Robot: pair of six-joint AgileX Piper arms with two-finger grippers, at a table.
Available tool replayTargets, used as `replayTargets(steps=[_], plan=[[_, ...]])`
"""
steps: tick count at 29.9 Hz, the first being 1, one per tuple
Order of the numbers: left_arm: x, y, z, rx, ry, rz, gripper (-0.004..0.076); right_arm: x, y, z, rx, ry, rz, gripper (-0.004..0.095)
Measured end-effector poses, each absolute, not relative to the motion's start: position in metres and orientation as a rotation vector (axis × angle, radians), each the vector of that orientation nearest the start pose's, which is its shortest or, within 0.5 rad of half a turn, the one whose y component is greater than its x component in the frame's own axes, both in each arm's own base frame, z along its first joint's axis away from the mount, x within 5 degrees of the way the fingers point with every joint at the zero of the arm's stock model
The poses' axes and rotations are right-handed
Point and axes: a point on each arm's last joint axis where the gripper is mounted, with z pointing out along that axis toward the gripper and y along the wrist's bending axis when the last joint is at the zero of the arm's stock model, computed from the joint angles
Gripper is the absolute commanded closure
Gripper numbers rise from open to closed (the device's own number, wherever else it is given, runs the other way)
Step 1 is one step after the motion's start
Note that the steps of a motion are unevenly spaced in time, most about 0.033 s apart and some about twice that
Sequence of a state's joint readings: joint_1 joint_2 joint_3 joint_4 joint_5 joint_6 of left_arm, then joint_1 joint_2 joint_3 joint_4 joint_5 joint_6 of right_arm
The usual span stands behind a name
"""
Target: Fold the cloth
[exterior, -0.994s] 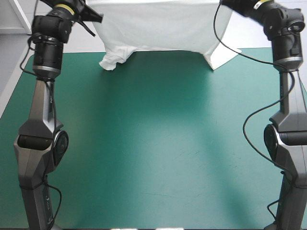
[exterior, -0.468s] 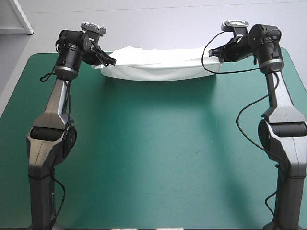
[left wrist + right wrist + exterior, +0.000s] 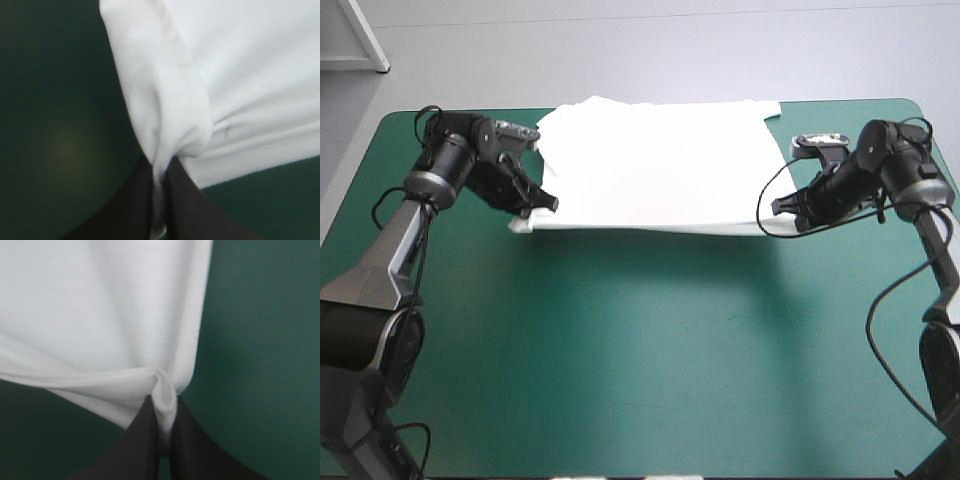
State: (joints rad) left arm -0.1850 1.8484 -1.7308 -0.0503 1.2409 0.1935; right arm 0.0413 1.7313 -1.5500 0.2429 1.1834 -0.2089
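High view: one rectangular table under a teal-green cover (image 3: 640,350), bare across its whole near half and along both side margins. One white short-sleeved fabric T-shirt (image 3: 655,165), spread over the table's far middle, its far side reaching the table's far edge, its near edge drawn straight across. Two grippers with broad black fin-shaped fingers, each well inside the table's side edges: left gripper (image 3: 542,203) toward the table's left, clamped on the T-shirt's near corner; right gripper (image 3: 778,208) toward the table's right, likewise pinching a white fold between nearly closed fingers (image 3: 190,445).
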Motion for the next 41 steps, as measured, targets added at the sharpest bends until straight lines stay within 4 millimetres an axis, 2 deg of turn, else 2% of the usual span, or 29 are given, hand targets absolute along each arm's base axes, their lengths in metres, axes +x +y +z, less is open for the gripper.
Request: replayTargets(steps=[4,8,13,15,18,23,25,27,31,33,35,37,41], plan=[[0.331,-0.069,0.281,0.536,2.933,-0.099,0.0705,0.312,0.035,0.291,-0.253,2.891,0.340,0.0925],[0.269,-0.059,0.263,0.464,2.988,-0.114,0.0705,0.266,0.037,0.268,-0.264,2.976,0.352,0.0924],[0.203,-0.047,0.257,0.365,2.995,-0.134,0.0705,0.216,0.038,0.248,-0.258,3.046,0.371,0.0923],[0.183,-0.043,0.258,0.340,2.983,-0.146,0.0705,0.199,0.037,0.245,-0.242,3.049,0.374,0.0923],[0.164,-0.040,0.261,0.323,2.968,-0.156,0.0705,0.181,0.035,0.249,-0.232,3.027,0.374,0.0923],[0.152,-0.038,0.267,0.330,2.966,-0.159,0.0689,0.165,0.034,0.263,-0.210,2.960,0.370,0.0923],[0.151,-0.038,0.266,0.348,2.967,-0.157,0.0633,0.161,0.034,0.268,-0.213,2.936,0.366,0.0917],[0.151,-0.037,0.266,0.369,2.967,-0.147,0.0532,0.158,0.033,0.271,-0.220,2.918,0.346,0.0873],[0.150,-0.036,0.266,0.392,2.975,-0.126,0.0269,0.156,0.031,0.272,-0.243,2.909,0.306,0.0628],[0.150,-0.036,0.266,0.395,2.976,-0.127,0.0182,0.156,0.032,0.272,-0.271,2.906,0.306,0.0468],[0.150,-0.036,0.266,0.396,2.977,-0.127,0.0167,0.155,0.034,0.272,-0.299,2.904,0.307,0.0342],[0.150,-0.036,0.266,0.396,2.978,-0.130,0.0167,0.156,0.035,0.272,-0.314,2.899,0.308,0.0264],[0.152,-0.038,0.266,0.384,2.951,-0.152,0.0167,0.158,0.036,0.272,-0.313,2.874,0.307,0.0246]])
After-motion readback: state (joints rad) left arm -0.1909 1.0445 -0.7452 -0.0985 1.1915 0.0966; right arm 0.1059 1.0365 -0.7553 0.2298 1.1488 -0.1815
